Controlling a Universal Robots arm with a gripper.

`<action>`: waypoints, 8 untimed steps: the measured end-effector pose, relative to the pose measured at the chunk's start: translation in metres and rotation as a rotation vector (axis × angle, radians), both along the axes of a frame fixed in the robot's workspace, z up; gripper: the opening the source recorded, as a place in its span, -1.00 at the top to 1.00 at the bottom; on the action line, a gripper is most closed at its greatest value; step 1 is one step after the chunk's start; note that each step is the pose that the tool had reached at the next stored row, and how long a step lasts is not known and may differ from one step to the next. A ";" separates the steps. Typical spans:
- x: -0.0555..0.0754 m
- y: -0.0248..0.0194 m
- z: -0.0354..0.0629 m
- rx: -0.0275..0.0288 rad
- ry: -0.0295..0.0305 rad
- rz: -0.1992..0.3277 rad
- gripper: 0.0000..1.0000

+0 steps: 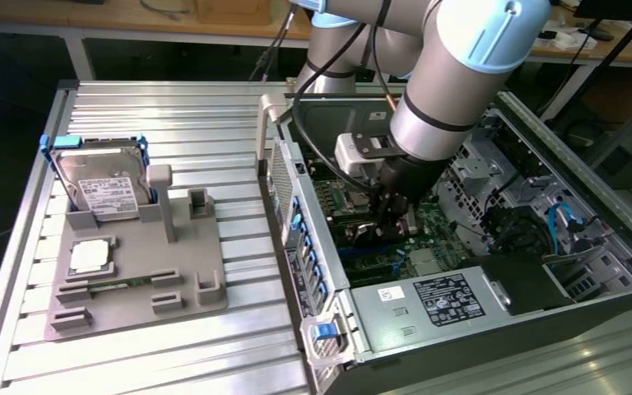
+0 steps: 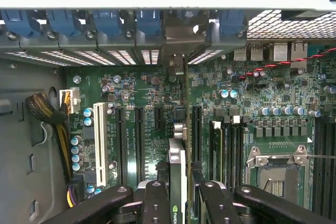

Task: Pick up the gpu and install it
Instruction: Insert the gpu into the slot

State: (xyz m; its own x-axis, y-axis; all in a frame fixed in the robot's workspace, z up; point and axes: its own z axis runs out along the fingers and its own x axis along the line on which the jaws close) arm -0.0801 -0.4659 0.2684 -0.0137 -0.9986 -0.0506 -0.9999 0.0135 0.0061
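matt black gripper [image 2: 178,195], ribbed bare metal table [image 1: 162,107].

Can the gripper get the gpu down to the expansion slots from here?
Probably yes. The gripper, jaws shut on the gpu, hangs inside the open case above the expansion slots; nothing crosses them, and the cable bundle sits aside.

Wrist view: gpu [image 2: 177,174] is edge-on, lower part cut by the frame edge; gripper [image 2: 179,184] finger bases cut off too. Can't tell if the gpu is seated. Exterior view: gripper tips lost in shadow; power supply label [image 1: 444,298] text too small.
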 end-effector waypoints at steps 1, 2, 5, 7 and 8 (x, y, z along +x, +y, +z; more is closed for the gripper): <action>0.000 0.0000 0.0000 0.0000 0.0000 0.000 0.47; 0.000 0.0000 0.0000 0.0001 0.0000 0.000 0.47; -0.001 0.0000 -0.0007 0.0014 -0.0001 0.000 0.47; -0.001 0.0000 -0.0015 0.0020 -0.0001 0.000 0.47; -0.001 0.0000 -0.0020 0.0020 0.0000 0.000 0.47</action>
